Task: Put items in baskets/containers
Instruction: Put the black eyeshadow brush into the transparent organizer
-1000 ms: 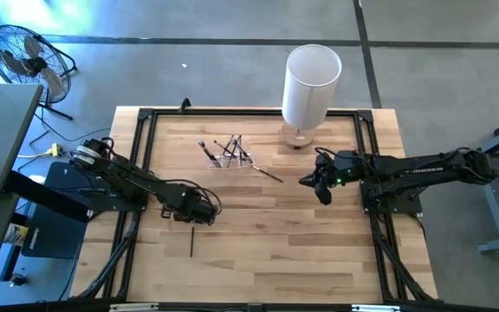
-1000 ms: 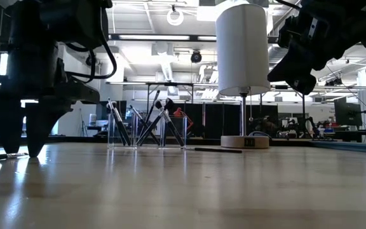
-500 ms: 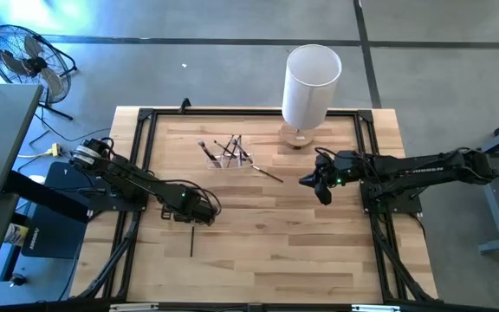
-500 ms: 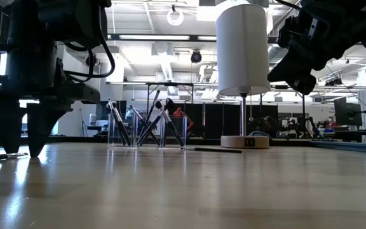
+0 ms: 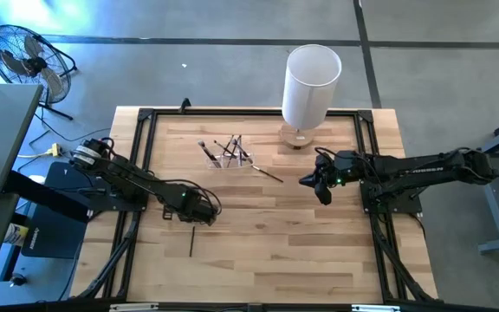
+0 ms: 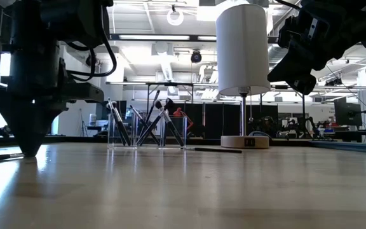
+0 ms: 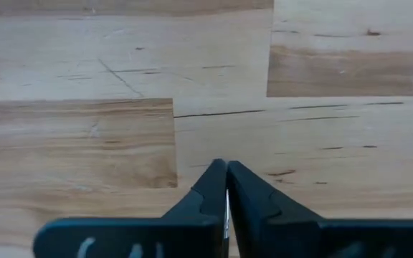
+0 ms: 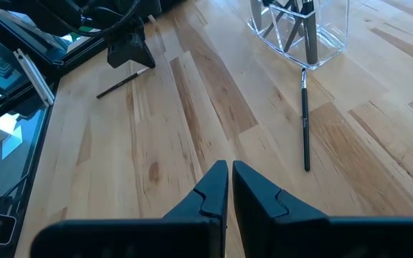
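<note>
Brushes are light, thin and stiff; the loose brush [image 5: 191,240] on the table's left-near part is best pinched at its upper end. Left gripper [image 6: 29,149] is lowered tip-down onto it, jaws closed; a hold cannot be confirmed. Clear holder [image 5: 230,156] stands far-centre. Right gripper [image 5: 319,187] hangs closed, empty.

**Bright, even light; backlit shapes in the low view**

The overhead view is evenly lit, with a bluish glare at its upper left around the fan [image 5: 26,54]. On the table [image 5: 319,260] shadows are soft and short. In the low view ceiling lamps and windows shine behind the scene, so the arms read as near-black silhouettes, and the near tabletop is blurred and carries pale reflections. Both wrist views are sharp on the wood, their own fingers slightly soft
</note>
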Robot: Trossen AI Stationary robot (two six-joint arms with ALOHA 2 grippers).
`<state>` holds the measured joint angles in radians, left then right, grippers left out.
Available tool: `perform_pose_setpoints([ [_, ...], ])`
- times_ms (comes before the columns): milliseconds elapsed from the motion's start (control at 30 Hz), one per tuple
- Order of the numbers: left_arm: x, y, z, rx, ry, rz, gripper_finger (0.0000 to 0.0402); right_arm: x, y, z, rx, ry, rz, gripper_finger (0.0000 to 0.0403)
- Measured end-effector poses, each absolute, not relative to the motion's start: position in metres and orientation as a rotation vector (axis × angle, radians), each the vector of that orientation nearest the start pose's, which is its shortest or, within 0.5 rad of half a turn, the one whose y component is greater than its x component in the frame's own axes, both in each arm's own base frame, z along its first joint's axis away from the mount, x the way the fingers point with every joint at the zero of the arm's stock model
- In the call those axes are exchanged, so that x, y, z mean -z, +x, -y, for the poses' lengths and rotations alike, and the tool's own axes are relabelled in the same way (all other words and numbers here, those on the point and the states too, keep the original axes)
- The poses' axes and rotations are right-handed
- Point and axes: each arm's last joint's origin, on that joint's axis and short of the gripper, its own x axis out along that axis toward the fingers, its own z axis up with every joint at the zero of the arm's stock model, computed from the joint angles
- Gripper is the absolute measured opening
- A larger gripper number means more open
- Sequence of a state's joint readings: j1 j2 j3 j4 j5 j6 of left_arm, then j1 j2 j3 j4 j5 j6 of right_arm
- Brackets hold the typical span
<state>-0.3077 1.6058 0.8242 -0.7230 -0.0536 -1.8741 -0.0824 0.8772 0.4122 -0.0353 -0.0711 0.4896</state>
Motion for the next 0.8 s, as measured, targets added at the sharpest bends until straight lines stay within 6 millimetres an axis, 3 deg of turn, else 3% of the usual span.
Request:
perform_pose_setpoints([
  [267,-0.141,0.242,0.075,-1.066,-1.143,-1.183,0.0001,-0.204,0.181,0.013,0.126,0.520,-0.489,0.0017],
  [433,-0.149,0.250,0.076,-1.014,-1.065,-1.130,0.0000,-0.204,0.181,0.013,0.125,0.520,-0.490,0.0016],
  [567,-0.175,0.275,0.075,-0.904,-0.938,-0.865,0.0000,-0.204,0.181,0.013,0.124,0.520,-0.491,0.0016],
  [800,-0.226,0.304,0.068,-0.800,-0.630,-0.648,0.0000,-0.204,0.181,0.013,0.124,0.520,-0.491,0.0017],
])
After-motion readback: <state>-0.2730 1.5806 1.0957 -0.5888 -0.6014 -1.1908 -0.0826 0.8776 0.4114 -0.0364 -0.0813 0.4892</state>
